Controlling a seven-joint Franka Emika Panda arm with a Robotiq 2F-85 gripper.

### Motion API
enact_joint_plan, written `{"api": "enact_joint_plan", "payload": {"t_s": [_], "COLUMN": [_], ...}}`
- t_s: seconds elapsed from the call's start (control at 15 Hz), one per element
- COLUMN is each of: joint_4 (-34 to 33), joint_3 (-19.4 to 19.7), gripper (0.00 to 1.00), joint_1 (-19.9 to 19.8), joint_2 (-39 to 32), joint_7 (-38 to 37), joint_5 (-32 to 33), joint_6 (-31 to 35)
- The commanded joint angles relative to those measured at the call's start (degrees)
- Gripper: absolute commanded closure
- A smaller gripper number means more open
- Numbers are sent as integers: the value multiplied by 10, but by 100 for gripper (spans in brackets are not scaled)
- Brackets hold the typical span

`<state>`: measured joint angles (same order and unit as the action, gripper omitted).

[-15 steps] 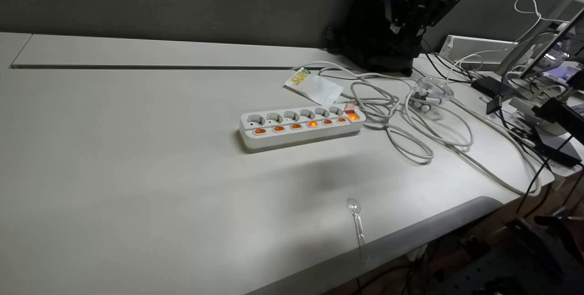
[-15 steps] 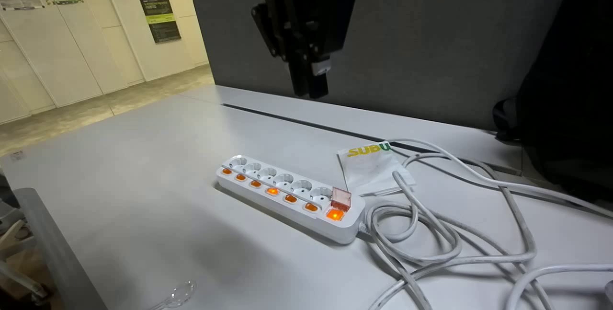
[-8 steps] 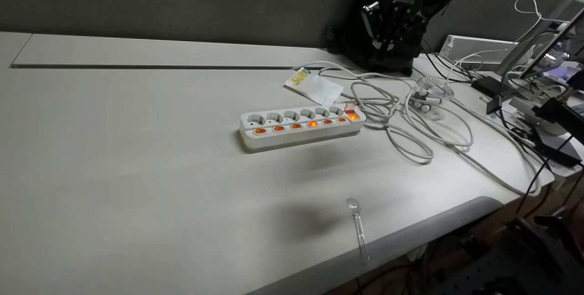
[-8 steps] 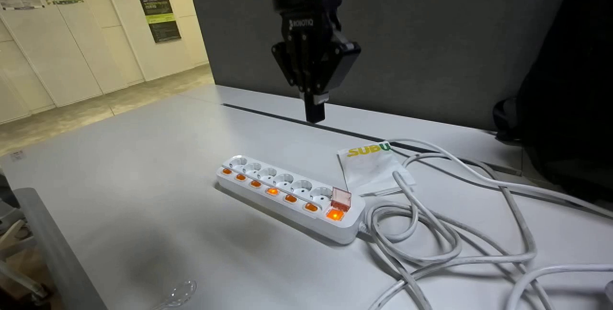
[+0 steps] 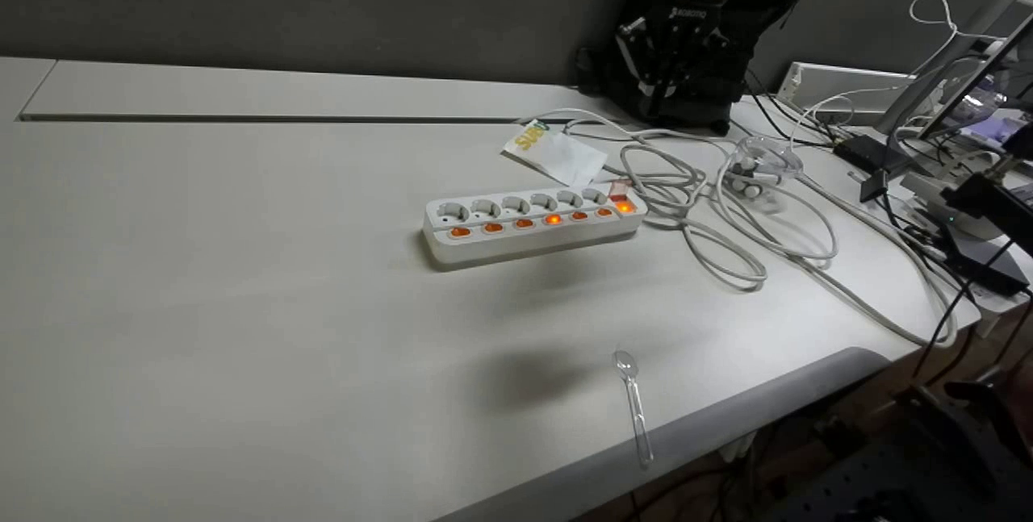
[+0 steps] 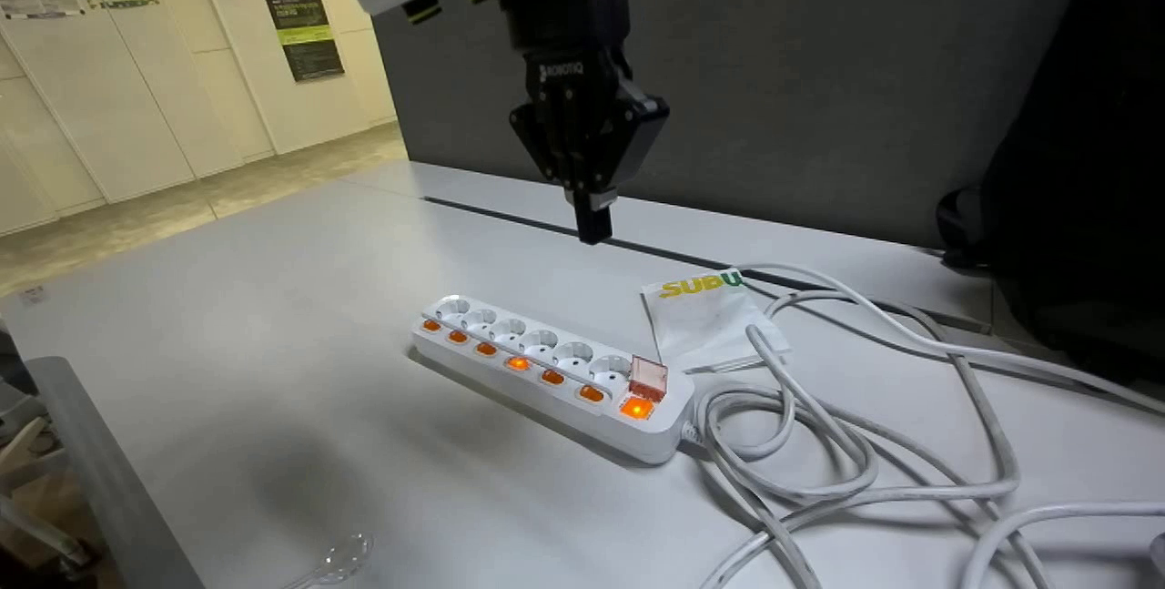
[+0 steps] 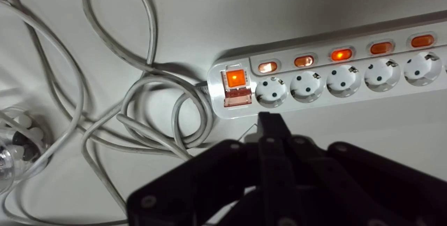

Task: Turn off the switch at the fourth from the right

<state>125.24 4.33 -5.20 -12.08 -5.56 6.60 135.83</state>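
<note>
Although the power strip [image 6: 546, 396] looks unchanged, the gripper [image 6: 594, 227] hangs lower than a second ago, nearer the table [image 5: 282, 328]; I read this as approach, no press made. Fingertips [image 7: 270, 128] that showed separately then now read as one block: drawn together, nothing visible between them. They have closed. Target taken to be the lit switch [image 5: 553, 219], fourth from the right only if the lit main switch [image 5: 625, 206] at the row's end is counted; it glows, so the task is presumably undone. Wrist view reverses the row, main switch at left, and crops the far end; both exterior views give the power strip whole. Only the wrist view lines the fingertips up just off the socket side, near the main switch, so a sideways correction is probably due before pressing. In an exterior view a black bag [image 5: 700, 113] swallows the gripper's outline.
</note>
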Motion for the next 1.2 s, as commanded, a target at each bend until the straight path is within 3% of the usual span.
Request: {"api": "enact_joint_plan", "payload": {"t_s": [0.0,0.53,0.8,1.13], "joint_4": [6,7,31,16], "joint_3": [1,-6,-15,-10], "gripper": [100,100,100,99], "joint_1": [42,98,101,101], "joint_2": [-33,-103,-99,-106], "joint_7": [-65,-77,-61,-57], "joint_5": [48,37,19,24], "joint_6": [46,99,106,102]}}
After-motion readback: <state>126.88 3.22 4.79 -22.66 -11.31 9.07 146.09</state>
